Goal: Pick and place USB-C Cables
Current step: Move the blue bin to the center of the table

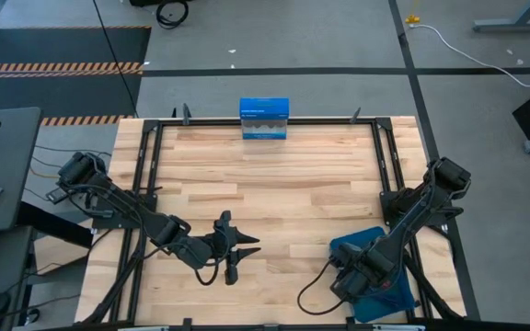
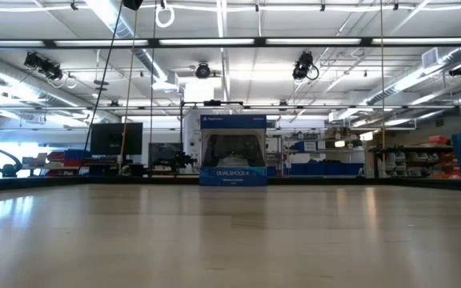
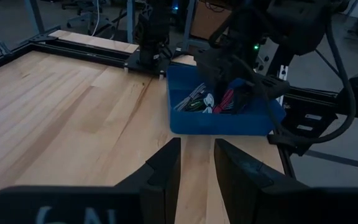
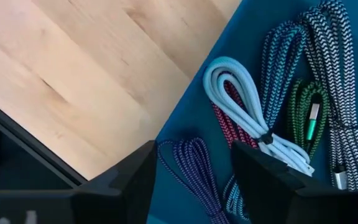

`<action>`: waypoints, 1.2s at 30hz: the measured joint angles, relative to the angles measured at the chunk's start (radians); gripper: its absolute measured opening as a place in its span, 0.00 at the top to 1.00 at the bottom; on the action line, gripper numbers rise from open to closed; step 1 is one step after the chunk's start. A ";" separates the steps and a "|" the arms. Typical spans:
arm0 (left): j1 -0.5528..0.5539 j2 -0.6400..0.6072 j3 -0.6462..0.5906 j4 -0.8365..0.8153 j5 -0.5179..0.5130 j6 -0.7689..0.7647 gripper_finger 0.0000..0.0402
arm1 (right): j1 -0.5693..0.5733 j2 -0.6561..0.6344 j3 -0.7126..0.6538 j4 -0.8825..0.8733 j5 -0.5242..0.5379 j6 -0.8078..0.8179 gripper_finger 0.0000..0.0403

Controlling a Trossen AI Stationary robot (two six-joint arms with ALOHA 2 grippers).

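Bare wooden table (image 1: pixel 274 184) lay open between arms. Blue-and-white box (image 1: pixel 265 119) stood at far edge. Right gripper (image 4: pixel 188 180), fingers apart, hung over blue bin (image 3: pixel 219 121), crowding access to cables (image 4: pixel 278 93).

Bright ceiling strip lights (image 2: pixel 214 40) flood the room evenly; the tabletop (image 2: pixel 230 240) shows soft glare, and shadows are faint. The near tabletop blurs.
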 joint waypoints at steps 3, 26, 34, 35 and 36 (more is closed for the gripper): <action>0.000 0.000 0.000 0.000 0.000 0.000 0.74 | 0.000 0.000 0.000 0.004 0.000 0.000 0.48; 0.001 0.000 0.000 0.000 0.000 -0.002 0.74 | 0.000 0.002 0.070 0.009 0.021 -0.067 0.47; 0.001 0.000 0.000 0.000 0.000 -0.002 0.74 | 0.000 0.002 0.058 0.019 0.045 -0.059 0.47; 0.001 0.000 0.000 0.000 0.000 -0.002 0.74 | 0.000 0.002 0.048 0.025 0.041 -0.059 0.47; 0.001 0.000 0.000 0.001 0.000 -0.002 0.74 | 0.000 0.002 0.037 0.030 0.034 -0.060 0.47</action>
